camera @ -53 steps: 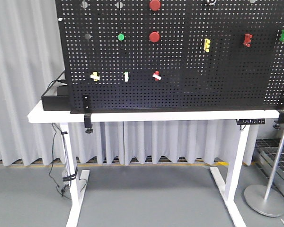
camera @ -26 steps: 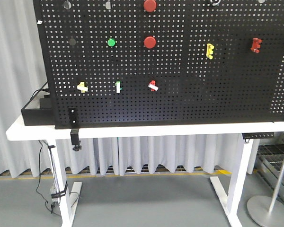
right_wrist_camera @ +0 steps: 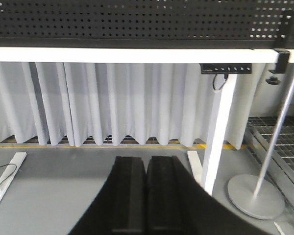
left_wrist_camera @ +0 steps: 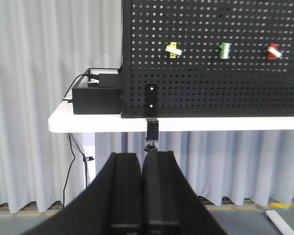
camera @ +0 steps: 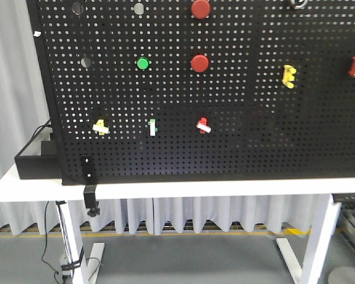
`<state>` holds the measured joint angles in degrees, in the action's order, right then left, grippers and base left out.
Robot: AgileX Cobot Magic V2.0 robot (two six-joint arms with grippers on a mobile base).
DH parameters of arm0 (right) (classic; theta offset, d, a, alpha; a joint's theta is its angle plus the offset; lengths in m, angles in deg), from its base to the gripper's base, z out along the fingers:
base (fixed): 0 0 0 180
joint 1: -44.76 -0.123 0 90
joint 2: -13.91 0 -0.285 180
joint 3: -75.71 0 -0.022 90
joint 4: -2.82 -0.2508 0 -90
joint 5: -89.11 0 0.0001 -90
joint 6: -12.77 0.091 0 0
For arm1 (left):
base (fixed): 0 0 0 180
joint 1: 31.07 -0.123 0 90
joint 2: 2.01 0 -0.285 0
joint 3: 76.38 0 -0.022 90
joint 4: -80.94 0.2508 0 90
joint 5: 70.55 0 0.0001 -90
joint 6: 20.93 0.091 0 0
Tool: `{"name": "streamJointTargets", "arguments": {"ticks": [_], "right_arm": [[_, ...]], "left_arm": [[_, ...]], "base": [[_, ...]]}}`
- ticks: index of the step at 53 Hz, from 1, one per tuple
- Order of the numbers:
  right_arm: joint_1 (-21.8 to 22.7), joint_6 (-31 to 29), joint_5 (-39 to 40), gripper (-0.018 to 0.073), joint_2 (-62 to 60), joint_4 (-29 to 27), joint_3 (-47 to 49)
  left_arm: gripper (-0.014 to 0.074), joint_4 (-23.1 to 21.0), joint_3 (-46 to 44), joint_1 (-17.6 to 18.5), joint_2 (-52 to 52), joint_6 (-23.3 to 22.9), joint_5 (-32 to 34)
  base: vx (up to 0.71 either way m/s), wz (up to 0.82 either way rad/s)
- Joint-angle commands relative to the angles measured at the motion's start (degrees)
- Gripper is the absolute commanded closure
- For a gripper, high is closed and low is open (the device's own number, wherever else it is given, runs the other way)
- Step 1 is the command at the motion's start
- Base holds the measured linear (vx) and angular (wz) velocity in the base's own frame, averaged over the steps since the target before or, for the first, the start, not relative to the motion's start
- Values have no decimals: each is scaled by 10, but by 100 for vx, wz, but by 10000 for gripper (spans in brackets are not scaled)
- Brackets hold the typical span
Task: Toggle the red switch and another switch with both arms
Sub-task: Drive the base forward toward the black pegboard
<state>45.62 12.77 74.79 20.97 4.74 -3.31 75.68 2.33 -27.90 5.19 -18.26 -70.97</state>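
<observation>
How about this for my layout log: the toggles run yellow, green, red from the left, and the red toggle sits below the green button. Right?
No. The red toggle sits below the lower red button, not the green button, which is above the green toggle. The row does run yellow toggle, green, red from the left. The front view shows it.

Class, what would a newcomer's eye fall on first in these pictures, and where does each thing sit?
A black perforated pegboard on a white table dominates, with two round red push buttons stacked at upper centre. Lower left runs a row of small white-levered toggles: yellow-based switch, green-based switch, red-based switch.
</observation>
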Motion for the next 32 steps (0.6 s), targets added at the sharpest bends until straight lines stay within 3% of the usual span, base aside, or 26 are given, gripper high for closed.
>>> {"name": "streamJointTargets", "arguments": {"ticks": [1, 32], "right_arm": [[5, -4, 47, 566, -2, 2, -3], [5, -4, 47, 566, -2, 2, -3]], "left_arm": [[594, 0, 11, 0, -5, -1, 46], [594, 0, 11, 0, -5, -1, 46]], "base": [[27, 5], [29, 6]]}}
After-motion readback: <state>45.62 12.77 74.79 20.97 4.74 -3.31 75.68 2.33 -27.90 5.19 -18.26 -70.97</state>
